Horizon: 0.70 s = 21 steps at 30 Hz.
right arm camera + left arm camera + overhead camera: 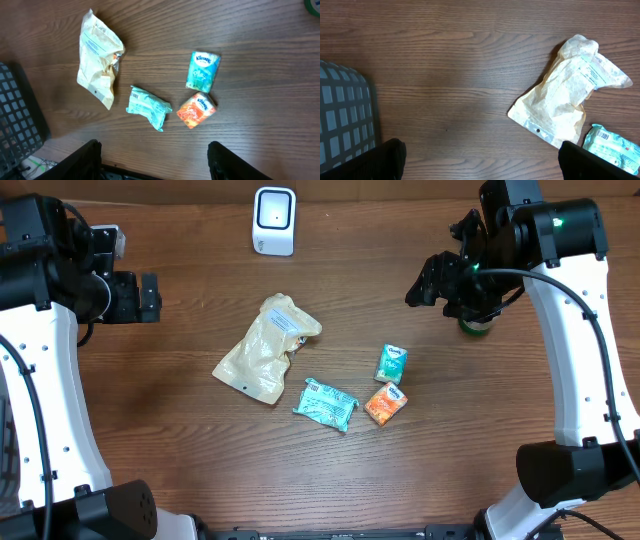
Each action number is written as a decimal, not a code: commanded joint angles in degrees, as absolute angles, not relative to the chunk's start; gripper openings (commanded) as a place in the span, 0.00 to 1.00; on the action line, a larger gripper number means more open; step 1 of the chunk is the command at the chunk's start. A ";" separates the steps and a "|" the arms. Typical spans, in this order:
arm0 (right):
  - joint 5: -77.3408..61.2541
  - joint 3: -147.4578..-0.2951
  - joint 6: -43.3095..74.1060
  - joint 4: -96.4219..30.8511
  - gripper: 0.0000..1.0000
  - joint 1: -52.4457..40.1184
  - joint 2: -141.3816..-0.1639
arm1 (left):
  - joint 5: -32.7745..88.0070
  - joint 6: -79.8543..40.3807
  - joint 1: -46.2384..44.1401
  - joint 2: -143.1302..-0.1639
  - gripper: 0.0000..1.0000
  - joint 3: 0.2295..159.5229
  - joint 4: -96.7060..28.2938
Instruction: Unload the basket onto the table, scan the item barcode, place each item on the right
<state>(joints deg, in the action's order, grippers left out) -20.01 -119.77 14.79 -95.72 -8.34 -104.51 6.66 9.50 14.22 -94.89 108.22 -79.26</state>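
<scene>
Your left gripper [480, 150] hung over bare wood at the left of the table [180, 460], its claw spread as wide as it goes and holding nothing. Your right gripper [154, 149] was up at the far right. Its two fingers stood well apart with only tabletop between them, so it was empty too.

None of the items was in a claw or at the white scanner [274, 220], which stood at the far edge, mid-table. All four lay loose in the middle of the table. The crumpled cream pouch [266, 347] was nearest the scanner and carried a white printed label [592, 74], though you could not have read the print on it. Just beside the pouch's near end lay the pale teal packet [326, 403], tilted, with a barcode [603, 135] facing up at one end.

To its right were two small tissue packs, and both read "Kleenex" in the right wrist view. The teal Kleenex pack [202, 71] lay farther back and the orange Kleenex pack [196, 109] just in front of it, close but perhaps not touching.

A green round thing [476, 327] sat under the right arm. A dark mesh basket [345, 120] showed at the left edge of the left wrist view.
</scene>
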 commanded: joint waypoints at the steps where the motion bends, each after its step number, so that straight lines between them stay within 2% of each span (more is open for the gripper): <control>1: -18.94 -119.66 13.63 -96.40 0.65 -8.10 -104.16 | 6.63 10.72 13.85 -95.24 1.00 108.05 -79.24; 21: -18.92 -119.68 13.45 -94.65 0.65 -8.08 -104.16 | 6.63 10.72 13.85 -95.24 1.00 108.05 -79.24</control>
<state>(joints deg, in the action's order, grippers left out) -19.25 -119.77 13.91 -95.24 -8.34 -104.51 6.66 9.50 14.22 -94.89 108.22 -79.26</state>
